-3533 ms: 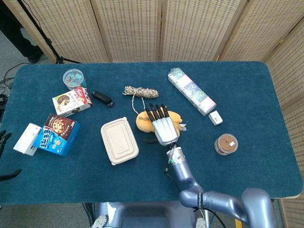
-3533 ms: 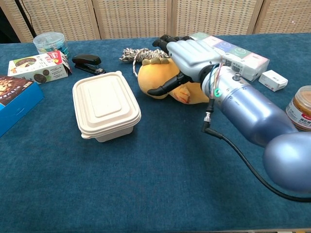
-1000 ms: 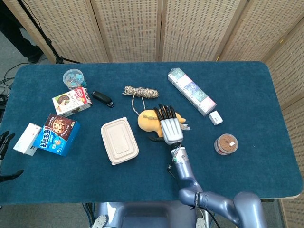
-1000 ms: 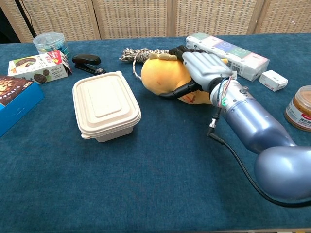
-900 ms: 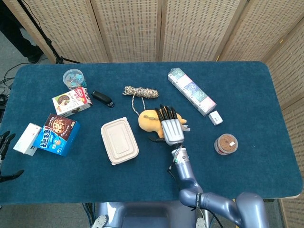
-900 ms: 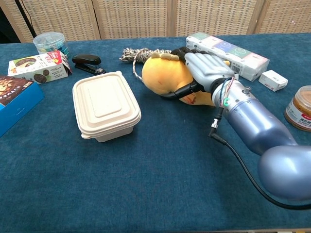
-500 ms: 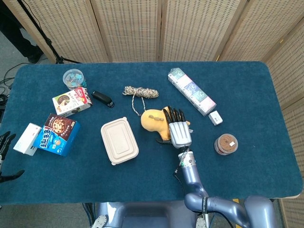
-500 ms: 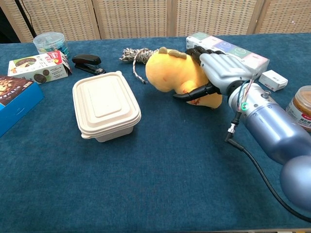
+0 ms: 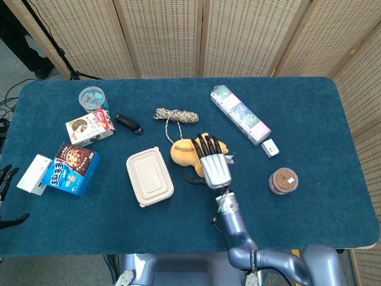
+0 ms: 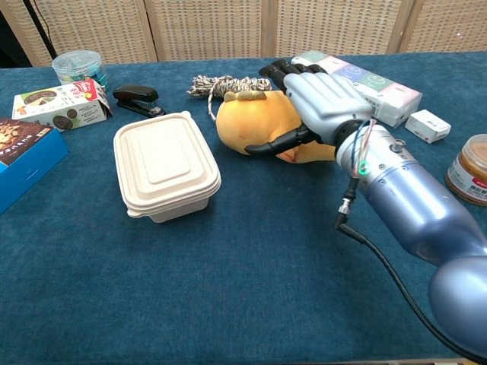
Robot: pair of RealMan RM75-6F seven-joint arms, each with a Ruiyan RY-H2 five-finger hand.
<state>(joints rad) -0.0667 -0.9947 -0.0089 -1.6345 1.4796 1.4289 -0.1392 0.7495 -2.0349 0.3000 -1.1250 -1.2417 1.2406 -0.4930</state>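
A yellow plush toy (image 10: 255,125) lies on the blue table (image 10: 228,304) near its middle, also visible from the head view (image 9: 184,153). My right hand (image 10: 319,103) lies over the toy's right part, fingers stretched across its top and thumb pressed against its front. The head view shows that hand (image 9: 215,167) covering the toy's right half. Only dark fingertips of my left hand (image 9: 5,179) show, over the table's left edge, spread apart and holding nothing.
A beige lidded lunch box (image 10: 165,163) sits left of the toy, a coiled rope (image 9: 177,115) behind it. A long box (image 9: 240,114), small white box (image 9: 269,147) and brown jar (image 9: 283,180) lie right. A stapler (image 9: 128,123), snack boxes (image 9: 76,168) and a tub (image 9: 92,98) lie left.
Over a second my right hand tipped the plush toy up and pushed it right. It has now come back left, and the toy lies low on the table again.
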